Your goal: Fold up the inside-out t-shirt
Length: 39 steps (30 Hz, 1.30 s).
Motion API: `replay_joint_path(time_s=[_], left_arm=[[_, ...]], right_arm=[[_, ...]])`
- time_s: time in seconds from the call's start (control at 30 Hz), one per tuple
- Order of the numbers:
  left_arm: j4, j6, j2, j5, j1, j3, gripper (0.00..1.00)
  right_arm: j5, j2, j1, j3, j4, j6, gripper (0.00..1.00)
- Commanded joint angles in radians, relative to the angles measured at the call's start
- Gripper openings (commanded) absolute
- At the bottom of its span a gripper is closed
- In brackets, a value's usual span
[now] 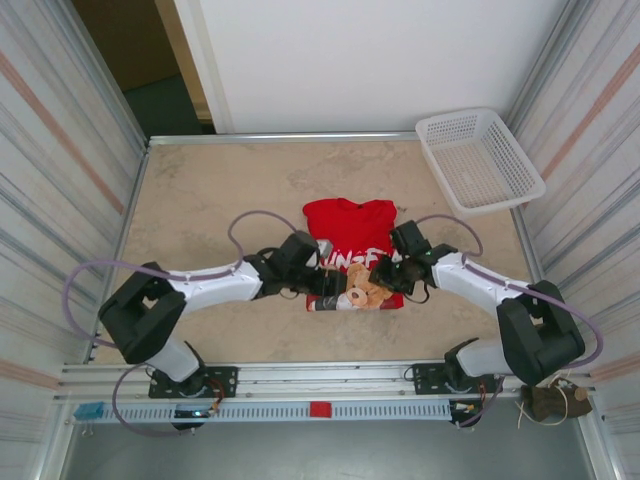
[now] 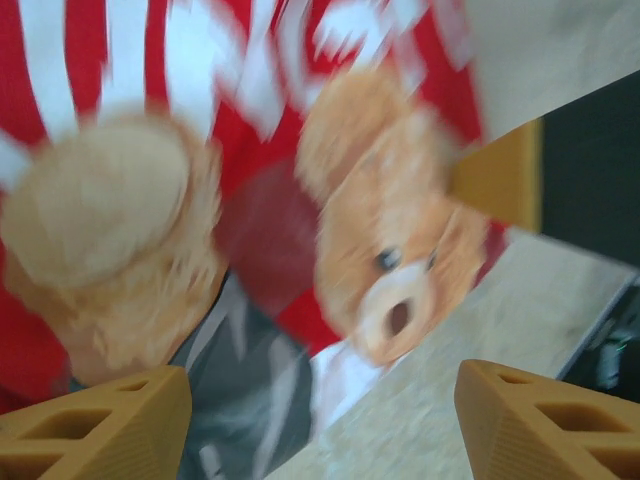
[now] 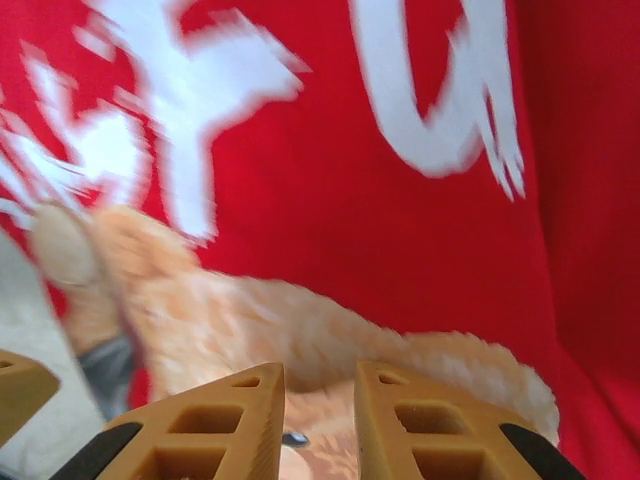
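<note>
The inside-out t-shirt (image 1: 350, 222) lies in the middle of the table, bright red, with its front part turned up so the white lettering and tan teddy-bear print (image 1: 362, 290) face up. My left gripper (image 1: 322, 283) hovers at the shirt's front left edge. In the left wrist view its jaws (image 2: 320, 425) stand wide apart over the bear's face (image 2: 390, 270) and bare table, with nothing between them. My right gripper (image 1: 388, 274) sits at the front right. In the right wrist view it (image 3: 320, 405) is just above the red cloth (image 3: 420, 240), a narrow gap between its fingers showing the bear print.
A white plastic basket (image 1: 478, 158) stands at the back right corner. Corrugated walls close in both sides of the beige table (image 1: 200, 200). A metal rail runs along the near edge by the arm bases.
</note>
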Motion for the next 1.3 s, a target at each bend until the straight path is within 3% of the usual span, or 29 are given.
replay_joint_path(time_s=[0.0, 0.2, 0.33, 0.4, 0.47, 0.53, 0.63, 0.73, 0.83, 1.03, 1.27], left_arm=[[0.098, -0.066, 0.036, 0.014, -0.014, -0.081, 0.70], [0.095, -0.147, -0.027, -0.056, -0.083, -0.201, 0.69], [-0.026, -0.167, -0.172, -0.143, -0.109, -0.191, 0.70], [-0.113, -0.127, -0.245, -0.178, -0.065, -0.145, 0.72], [-0.156, -0.070, -0.281, -0.152, 0.034, -0.092, 0.74], [-0.179, 0.004, -0.275, -0.106, 0.157, -0.026, 0.77], [-0.144, 0.102, -0.184, 0.023, 0.329, 0.076, 0.80], [-0.114, 0.167, -0.016, 0.157, 0.452, 0.191, 0.81], [-0.130, 0.231, 0.128, 0.200, 0.507, 0.312, 0.82], [-0.200, 0.272, 0.328, 0.250, 0.530, 0.492, 0.83], [-0.160, 0.229, 0.410, 0.274, 0.506, 0.525, 0.84]], right_arm=[[0.025, -0.001, 0.027, -0.041, 0.053, 0.060, 0.23], [0.042, -0.112, 0.062, -0.132, -0.009, 0.092, 0.23], [0.052, -0.242, 0.031, -0.076, -0.116, 0.057, 0.27], [0.061, -0.269, -0.041, 0.010, -0.173, -0.010, 0.31], [0.045, -0.240, -0.152, 0.099, -0.195, -0.086, 0.37], [-0.013, -0.156, -0.265, 0.188, -0.170, -0.165, 0.57], [-0.079, 0.034, -0.364, 0.314, -0.113, -0.258, 0.75], [-0.154, 0.220, -0.406, 0.423, -0.049, -0.316, 0.81], [-0.212, 0.355, -0.428, 0.511, -0.020, -0.352, 0.83], [-0.242, 0.481, -0.434, 0.573, 0.010, -0.337, 0.83], [-0.251, 0.519, -0.429, 0.549, 0.031, -0.348, 0.81]])
